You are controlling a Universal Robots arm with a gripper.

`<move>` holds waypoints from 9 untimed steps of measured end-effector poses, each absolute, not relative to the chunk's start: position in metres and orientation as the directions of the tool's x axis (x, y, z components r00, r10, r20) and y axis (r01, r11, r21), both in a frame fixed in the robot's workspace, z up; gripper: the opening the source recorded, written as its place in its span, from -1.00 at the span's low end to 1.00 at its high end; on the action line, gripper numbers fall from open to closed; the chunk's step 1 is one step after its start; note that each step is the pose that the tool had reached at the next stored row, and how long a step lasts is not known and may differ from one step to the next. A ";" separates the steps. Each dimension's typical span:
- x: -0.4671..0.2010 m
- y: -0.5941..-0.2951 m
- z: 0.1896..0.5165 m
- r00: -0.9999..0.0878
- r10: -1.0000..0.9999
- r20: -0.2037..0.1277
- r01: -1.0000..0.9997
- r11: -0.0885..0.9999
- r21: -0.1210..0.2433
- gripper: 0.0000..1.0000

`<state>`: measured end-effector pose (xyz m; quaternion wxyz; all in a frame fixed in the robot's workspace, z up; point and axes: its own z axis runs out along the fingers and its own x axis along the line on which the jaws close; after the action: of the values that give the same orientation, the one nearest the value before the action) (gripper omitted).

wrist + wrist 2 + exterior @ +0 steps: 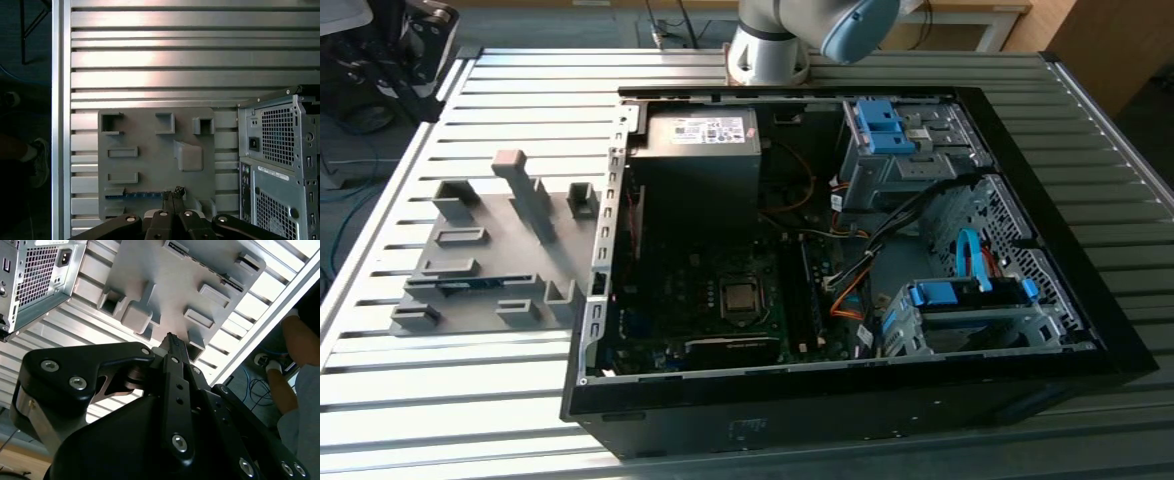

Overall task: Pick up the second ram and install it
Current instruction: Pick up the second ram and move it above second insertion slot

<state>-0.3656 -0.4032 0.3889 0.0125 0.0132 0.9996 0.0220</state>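
The ram (pixel 460 284) (pixel 142 194) lies on its long edge in a slot of the grey tray (pixel 494 215) (pixel 150 150), close to the tray edge at the exterior view's left. You see it as a thin blue strip. The tray rests on the slatted table (pixel 400 400), just beside the open case (pixel 1121 340), at the exterior view's left of it.

Your gripper (pixel 172 194) (pixel 170 340) hangs above the tray, apart from the ram. In the first wrist view its tips line up with one end of the blue strip. The fingers (pixel 176 365) are pressed together with nothing between them.

The arm (pixel 767 50) stands on the table behind the case. Both wrist views show the case's perforated metal rear (pixel 280 145) (pixel 40 275) next to the tray. In the second wrist view a person's legs are beyond the table edge.
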 end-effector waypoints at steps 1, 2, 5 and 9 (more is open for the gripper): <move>-0.366 -0.404 0.389 -0.999 0.021 -0.025 0.019 0.999 0.044 -0.79; -0.366 -0.404 0.389 -1.000 0.016 -0.024 0.015 0.999 0.044 -0.79; -0.366 -0.407 0.389 -1.000 0.009 -0.025 0.008 0.999 0.044 -0.79; -0.367 -0.409 0.389 -1.000 0.006 -0.025 0.005 0.999 0.041 -0.79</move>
<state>-0.3667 -0.4085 0.3889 0.0123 0.0026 0.9997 0.0205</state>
